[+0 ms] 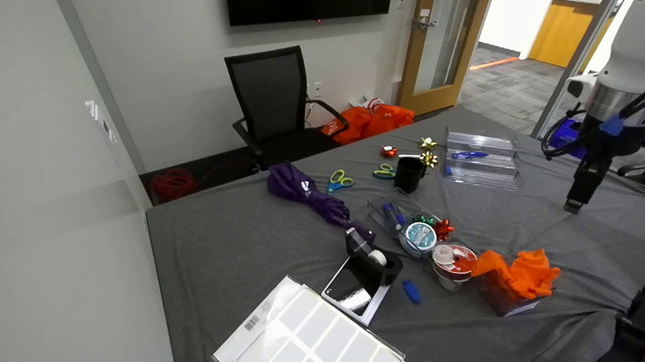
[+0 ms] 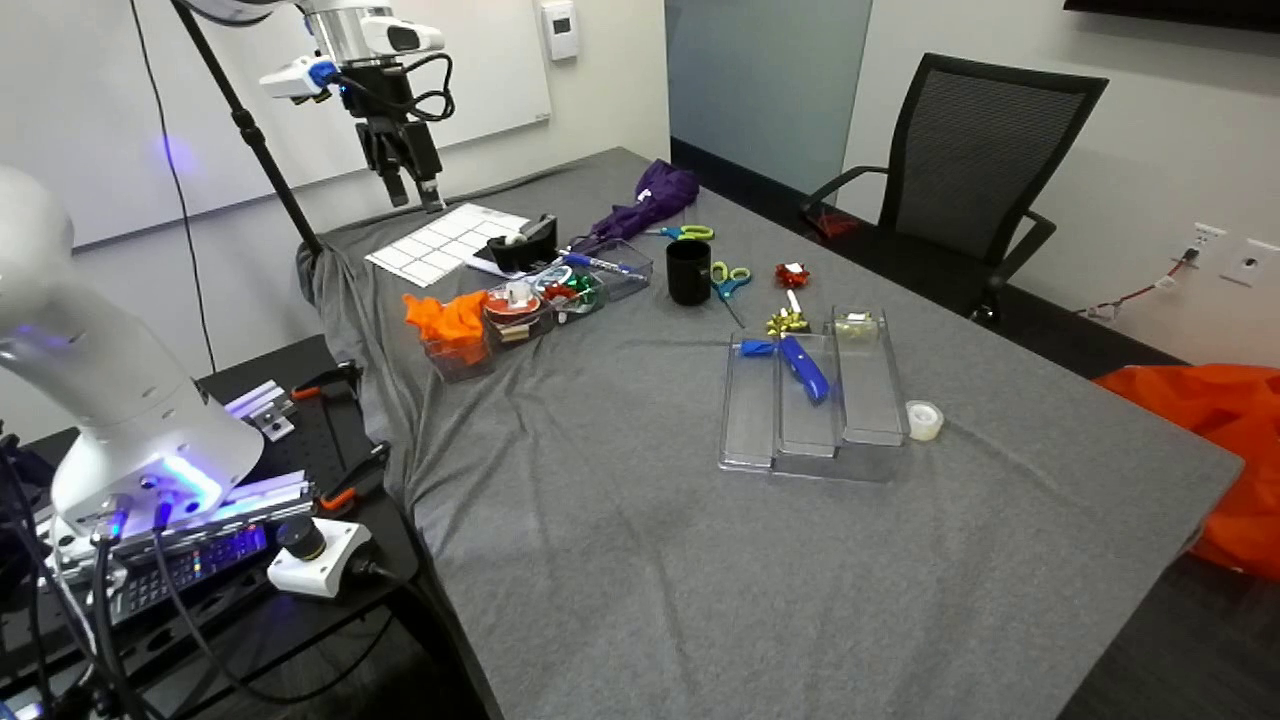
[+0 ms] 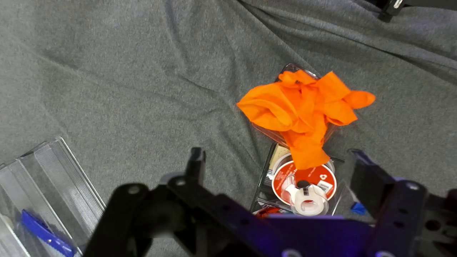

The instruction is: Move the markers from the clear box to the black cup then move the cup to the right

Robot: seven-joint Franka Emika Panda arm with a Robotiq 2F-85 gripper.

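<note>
Blue markers lie in a small clear box. In an exterior view a blue-and-white marker leans across the clear box. The black cup stands upright beside that box; it also shows in an exterior view, with a small handle. My gripper is open and empty, raised above the table and apart from the box and cup; it also shows in an exterior view. In the wrist view, the gripper fingers are wide apart. There the cup and markers do not show.
A clear three-step organizer holds a blue tool. An orange cloth fills a clear bin beside a red ribbon spool. A tape dispenser, purple umbrella, and scissors lie near the marker box.
</note>
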